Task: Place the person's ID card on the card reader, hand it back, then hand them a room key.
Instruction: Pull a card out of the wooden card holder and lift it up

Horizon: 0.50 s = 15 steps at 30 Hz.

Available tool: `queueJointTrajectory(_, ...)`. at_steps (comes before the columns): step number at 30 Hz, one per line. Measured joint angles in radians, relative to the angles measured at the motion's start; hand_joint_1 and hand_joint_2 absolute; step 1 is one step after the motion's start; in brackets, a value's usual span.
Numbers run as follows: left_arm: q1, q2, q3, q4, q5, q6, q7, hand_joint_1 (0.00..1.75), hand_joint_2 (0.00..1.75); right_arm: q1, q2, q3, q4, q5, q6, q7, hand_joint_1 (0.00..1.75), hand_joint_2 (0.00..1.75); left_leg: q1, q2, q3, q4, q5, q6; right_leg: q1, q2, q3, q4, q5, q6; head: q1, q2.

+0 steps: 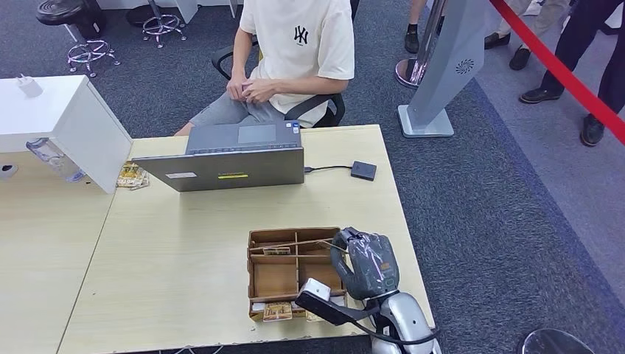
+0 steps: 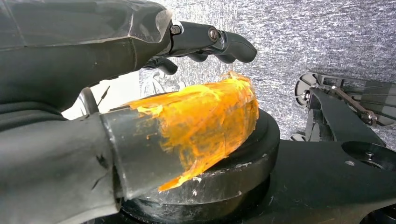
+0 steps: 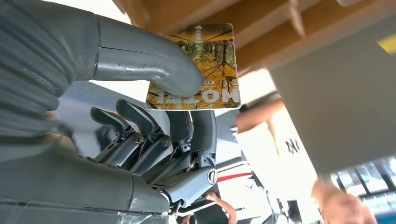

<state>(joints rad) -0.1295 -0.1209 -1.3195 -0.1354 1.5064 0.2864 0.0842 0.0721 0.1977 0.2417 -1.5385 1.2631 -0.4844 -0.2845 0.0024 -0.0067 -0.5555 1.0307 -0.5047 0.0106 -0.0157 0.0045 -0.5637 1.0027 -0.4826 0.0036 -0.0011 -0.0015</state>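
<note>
NY logo on white T-shirt (image 1: 300, 35)

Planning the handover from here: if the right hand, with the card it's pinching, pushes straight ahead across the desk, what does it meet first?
Probably the laptop. The right hand holds the room key card over the wooden organizer box, and the laptop's back stands between it and the seated person. Height is unclear; it may pass over.

Reception/demo area: desk (image 1: 184, 243) w/ laptop (image 1: 232, 156), rope barrier (image 1: 560, 70).

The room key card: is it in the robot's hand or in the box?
In hand: the right hand's thumb presses the card against its fingers, near the cardboard box.
</note>
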Motion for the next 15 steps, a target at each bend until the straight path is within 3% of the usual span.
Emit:
queueJointTrajectory(8, 0.001, -0.001, 0.0, 0.0, 0.0, 0.003, 0.002, 0.0, 0.0, 0.038, 0.033, -0.052, -0.215, -0.239, 0.068, -0.111, 1.75, 1.75, 0.0, 0.0, 0.0, 0.0, 0.0, 0.0, 0.0, 0.0, 0.0, 0.0, 0.0, 0.0, 0.0, 0.0)
queueJointTrajectory(15, 0.001, -0.004, 0.0, 0.0, 0.0, 0.005, 0.002, 0.0, 0.0, 0.068, 0.048, -0.088, -0.35, -0.36, 0.112, -0.173, 1.75, 1.75, 0.0, 0.0, 0.0, 0.0, 0.0, 0.0, 0.0, 0.0, 0.0, 0.0, 0.0, 0.0, 0.0, 0.0)
